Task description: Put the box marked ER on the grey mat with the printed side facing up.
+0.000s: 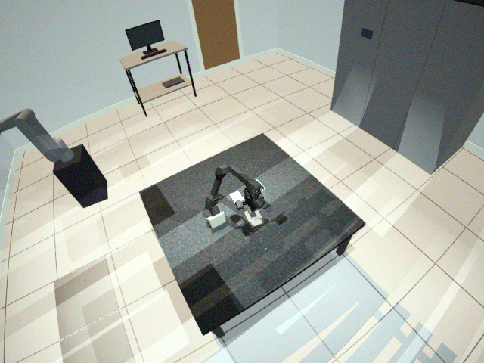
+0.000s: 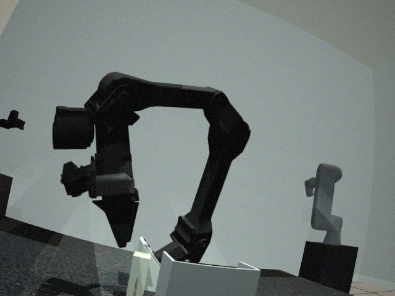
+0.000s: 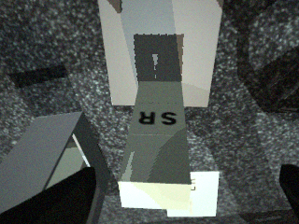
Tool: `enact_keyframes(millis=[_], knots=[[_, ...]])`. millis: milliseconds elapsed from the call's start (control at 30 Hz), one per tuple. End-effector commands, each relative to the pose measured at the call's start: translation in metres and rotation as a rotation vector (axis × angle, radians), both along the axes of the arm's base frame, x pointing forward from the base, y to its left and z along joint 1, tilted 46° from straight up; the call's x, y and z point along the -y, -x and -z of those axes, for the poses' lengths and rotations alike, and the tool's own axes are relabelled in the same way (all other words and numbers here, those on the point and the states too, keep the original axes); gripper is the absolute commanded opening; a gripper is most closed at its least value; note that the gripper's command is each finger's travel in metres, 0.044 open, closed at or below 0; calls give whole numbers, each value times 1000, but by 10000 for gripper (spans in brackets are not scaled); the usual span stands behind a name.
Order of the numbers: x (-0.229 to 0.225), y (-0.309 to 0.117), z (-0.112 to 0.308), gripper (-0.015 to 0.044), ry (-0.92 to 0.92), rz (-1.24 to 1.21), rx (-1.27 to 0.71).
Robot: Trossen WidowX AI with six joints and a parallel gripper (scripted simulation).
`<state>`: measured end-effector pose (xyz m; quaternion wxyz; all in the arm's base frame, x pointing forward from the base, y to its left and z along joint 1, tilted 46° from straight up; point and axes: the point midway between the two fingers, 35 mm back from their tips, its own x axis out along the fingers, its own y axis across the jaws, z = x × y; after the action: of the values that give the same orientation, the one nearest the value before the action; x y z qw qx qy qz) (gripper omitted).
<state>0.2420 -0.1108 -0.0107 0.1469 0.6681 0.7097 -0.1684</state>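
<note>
Jaws [image 1: 254, 213] [image 2: 123, 244]: one pair, spread wide, holding nothing. Beneath: box [image 2: 137, 275] [image 3: 159, 123], tall, smooth-sided, black "SR". Behind it: white panel [image 3: 206, 201], print mostly hidden; ER box's whereabouts unconfirmed. Risk: descending here could take the wrong code or tip boxes. Table [image 1: 234, 249] [image 2: 25, 251] [image 3: 234, 135]: speckled, dark.

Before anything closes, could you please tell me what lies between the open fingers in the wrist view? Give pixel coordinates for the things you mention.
In the wrist view, the SR box [image 3: 156, 154] and part of a white piece [image 3: 206, 203] appear between the fingers [image 2: 123, 222], ungripped.
</note>
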Motion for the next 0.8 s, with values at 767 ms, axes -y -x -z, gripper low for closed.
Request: enact_keyframes(millis=[767], knots=[[26,0,-15,387,76,39,42]])
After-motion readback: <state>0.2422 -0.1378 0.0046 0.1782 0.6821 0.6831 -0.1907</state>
